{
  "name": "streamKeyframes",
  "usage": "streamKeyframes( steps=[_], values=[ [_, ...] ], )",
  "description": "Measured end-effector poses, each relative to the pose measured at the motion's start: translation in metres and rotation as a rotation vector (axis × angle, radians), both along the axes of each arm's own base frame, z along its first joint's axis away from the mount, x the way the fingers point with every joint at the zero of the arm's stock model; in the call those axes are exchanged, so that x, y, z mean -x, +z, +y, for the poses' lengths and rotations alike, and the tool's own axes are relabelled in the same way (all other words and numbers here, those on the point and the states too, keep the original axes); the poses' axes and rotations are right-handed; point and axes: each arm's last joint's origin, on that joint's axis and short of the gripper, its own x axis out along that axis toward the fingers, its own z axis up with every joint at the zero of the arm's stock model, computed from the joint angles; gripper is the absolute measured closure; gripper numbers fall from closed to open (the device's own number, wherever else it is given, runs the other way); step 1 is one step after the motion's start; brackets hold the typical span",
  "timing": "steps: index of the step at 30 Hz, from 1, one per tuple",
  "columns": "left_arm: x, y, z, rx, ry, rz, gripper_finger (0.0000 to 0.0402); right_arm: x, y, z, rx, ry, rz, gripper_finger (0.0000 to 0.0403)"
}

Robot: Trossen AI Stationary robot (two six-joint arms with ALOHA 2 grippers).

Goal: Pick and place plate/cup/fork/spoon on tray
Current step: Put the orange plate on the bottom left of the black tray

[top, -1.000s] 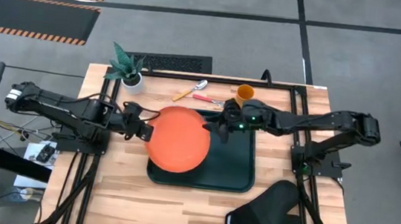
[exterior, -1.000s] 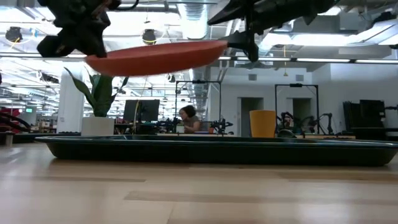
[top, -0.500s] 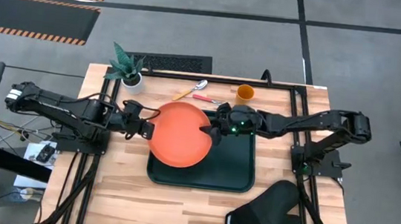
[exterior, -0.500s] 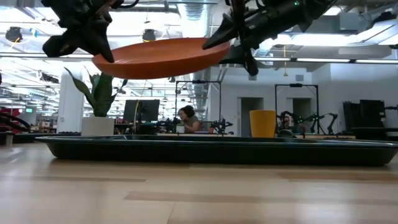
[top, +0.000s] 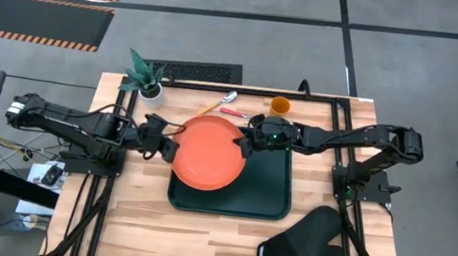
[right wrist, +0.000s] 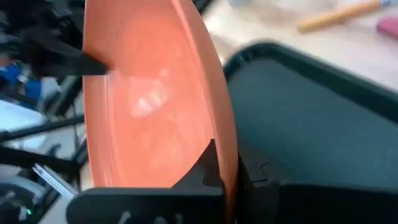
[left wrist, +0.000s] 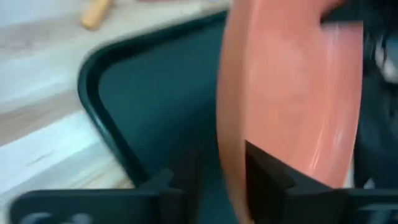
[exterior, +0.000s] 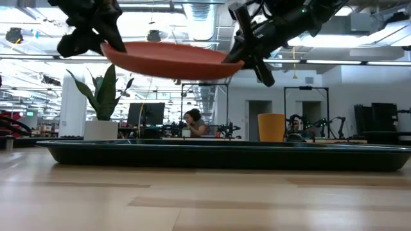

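Two robot arms have an orange-red plate (top: 208,153) in the air between them, above the left part of a dark green-black tray (top: 267,192) on a wooden table (top: 136,220). The left gripper (top: 167,145) is opening around the plate's left rim, and the right gripper (top: 244,144) pinches the opposite rim from the right side. From table height the plate (exterior: 170,59) hangs well clear of the tray (exterior: 225,156), roughly level, with the left gripper (exterior: 103,38) and right gripper (exterior: 241,54) at its two ends. The left wrist view shows the plate's edge (left wrist: 292,106) passing between that arm's dark fingers (left wrist: 264,171), with the tray's rounded corner (left wrist: 102,74) beneath; the right wrist view shows its own fingers (right wrist: 208,168) closed on the plate's rim (right wrist: 149,106).

The small orange cup (top: 280,106) stands on the table just beyond the tray's far right corner. The spoon (top: 216,104) and the pink-handled fork (top: 236,112) lie side by side on the table past the tray's far edge, near a potted plant (top: 146,78). A black oven mitt (top: 301,251) lies at the table's near right corner. No brand, label or writing can be read on any item.
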Motion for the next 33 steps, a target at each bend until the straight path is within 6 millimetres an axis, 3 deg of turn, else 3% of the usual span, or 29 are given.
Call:
streamKeyframes(
  steps=[6, 10, 17, 26, 33],
  values=[
    [0.001, -0.002, -0.003, 0.018, -0.136, 0.048, 0.0189, 0.008, -0.013, -0.012, -0.049, 0.013, 0.128, 0.039],
    [0.002, -0.002, -0.003, 0.012, -0.137, 0.054, 0.0151, 0.002, -0.027, -0.01, -0.088, 0.054, 0.17, 0.039],
    [0.007, 0.002, 0.0, -0.021, -0.09, 0.022, 0.0146, -0.017, -0.062, -0.001, -0.169, 0.093, 0.211, 0.039],
    [0.012, 0.007, 0.003, -0.083, -0.024, -0.011, 0.0154, -0.033, -0.076, -0.005, -0.23, 0.108, 0.171, 0.039],
    [0.012, 0.007, 0.003, -0.09, -0.018, -0.011, 0.0154, -0.047, -0.085, 0.004, -0.246, 0.151, 0.2, 0.039]
  ],
)
